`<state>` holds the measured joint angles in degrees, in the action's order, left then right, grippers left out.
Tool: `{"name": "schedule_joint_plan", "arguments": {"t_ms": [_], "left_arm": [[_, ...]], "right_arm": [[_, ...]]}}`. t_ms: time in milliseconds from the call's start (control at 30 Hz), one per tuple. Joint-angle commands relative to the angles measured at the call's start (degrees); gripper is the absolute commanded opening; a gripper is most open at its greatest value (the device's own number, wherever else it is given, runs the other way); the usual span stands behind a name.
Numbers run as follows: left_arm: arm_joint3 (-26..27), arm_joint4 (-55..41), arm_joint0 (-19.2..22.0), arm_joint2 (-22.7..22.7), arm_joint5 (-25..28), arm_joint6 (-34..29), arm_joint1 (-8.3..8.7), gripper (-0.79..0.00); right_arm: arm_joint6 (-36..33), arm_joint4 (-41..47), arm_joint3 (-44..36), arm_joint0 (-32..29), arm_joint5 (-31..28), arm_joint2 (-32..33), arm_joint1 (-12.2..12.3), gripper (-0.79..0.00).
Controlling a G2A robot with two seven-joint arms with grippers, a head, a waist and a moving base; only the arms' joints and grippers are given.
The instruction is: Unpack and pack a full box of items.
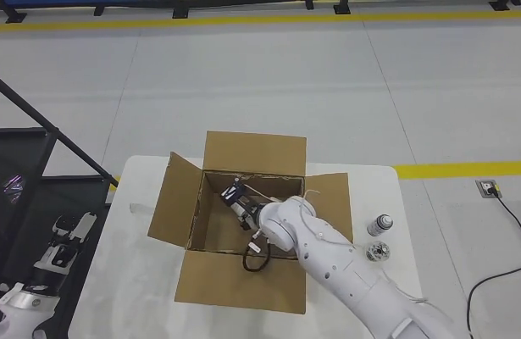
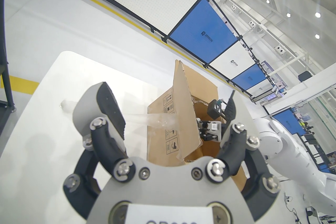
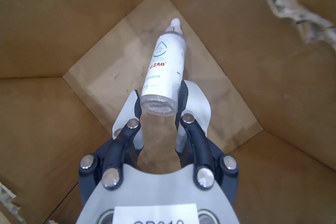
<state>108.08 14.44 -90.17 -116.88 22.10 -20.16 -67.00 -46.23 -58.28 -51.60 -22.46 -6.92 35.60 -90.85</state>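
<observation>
An open cardboard box [image 1: 243, 284] stands in the middle of the white table [image 1: 116, 288], all flaps folded out. My right gripper [image 1: 236, 199] is down inside it. In the right wrist view that gripper [image 3: 160, 93] is shut on the base end of a white spray bottle [image 3: 165, 62], whose nozzle points at the box floor [image 3: 105, 83] near a corner. My left gripper [image 2: 168, 96] is open and holds nothing. It hangs just off the table's left edge, facing the box [image 2: 183, 104].
A small bottle [image 1: 379, 225] and a round item [image 1: 378, 250] stand on the table to the right of the box. A clear plastic piece [image 2: 147, 118] lies on the table left of the box. Torn paper tape [image 3: 296, 4] hangs from a box flap.
</observation>
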Motion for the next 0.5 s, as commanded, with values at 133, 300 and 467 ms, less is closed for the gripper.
{"name": "schedule_joint_plan", "arguments": {"t_ms": [133,300,467], "left_arm": [[0.00,0.00,0.00,0.00,0.00,0.00,0.00,0.000],[0.00,0.00,0.00,0.00,0.00,0.00,0.00,0.000],[0.00,0.00,0.00,0.00,0.00,0.00,0.00,0.000]], "right_arm": [[1.04,-0.17,3.45,0.47,-0.76,-0.17,-0.92,-0.462],[2.30,-1.84,2.65,-0.51,0.07,0.69,-0.74,-0.366],[3.47,-5.43,-3.66,-4.13,1.50,3.32,1.00,-0.222]]}}
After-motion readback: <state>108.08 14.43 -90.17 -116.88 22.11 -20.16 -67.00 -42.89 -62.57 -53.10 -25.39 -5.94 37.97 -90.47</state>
